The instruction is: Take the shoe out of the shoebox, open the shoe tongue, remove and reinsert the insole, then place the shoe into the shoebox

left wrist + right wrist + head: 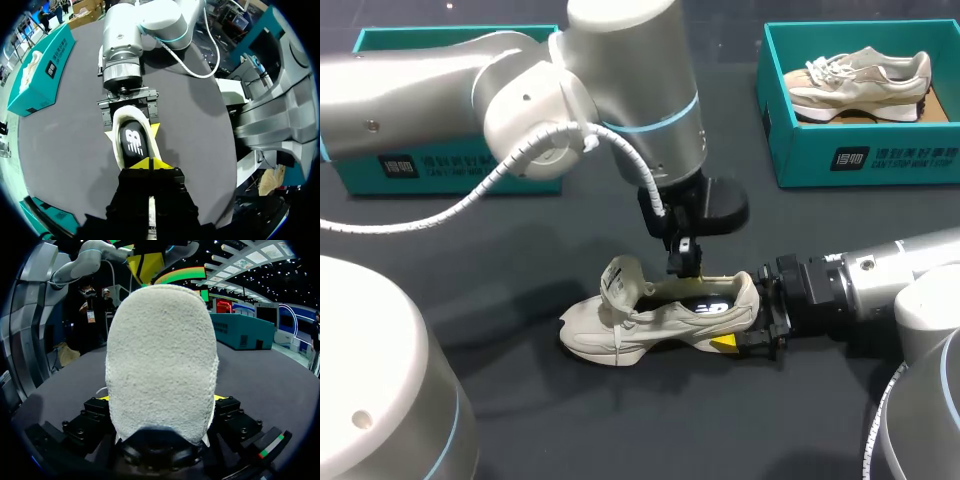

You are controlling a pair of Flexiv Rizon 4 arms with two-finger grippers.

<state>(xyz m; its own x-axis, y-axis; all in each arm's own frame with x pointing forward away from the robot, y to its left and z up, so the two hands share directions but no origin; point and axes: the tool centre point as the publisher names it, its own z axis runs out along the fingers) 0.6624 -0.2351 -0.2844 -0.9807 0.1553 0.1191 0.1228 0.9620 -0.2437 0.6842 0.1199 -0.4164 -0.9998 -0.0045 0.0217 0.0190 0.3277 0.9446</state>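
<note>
A beige shoe (655, 318) sits upright on the dark table (520, 270), toe to the left, tongue (620, 276) folded up and out. Its black insole (132, 141) shows inside the opening. My left gripper (685, 263) hangs over that opening with its yellow tips (150, 163) pressed together, shut, at the insole's forward end; I cannot tell whether they pinch anything. My right gripper (755, 322) reaches in from the right, its fingers either side of the heel, shut on the shoe. In the right wrist view the fuzzy heel (161, 365) fills the space between the fingers.
A teal shoebox (865, 155) at the back right holds a second beige shoe (860, 80). Another teal box (450, 172) stands at the back left, partly hidden behind my left arm. Bare table lies in front of the shoe.
</note>
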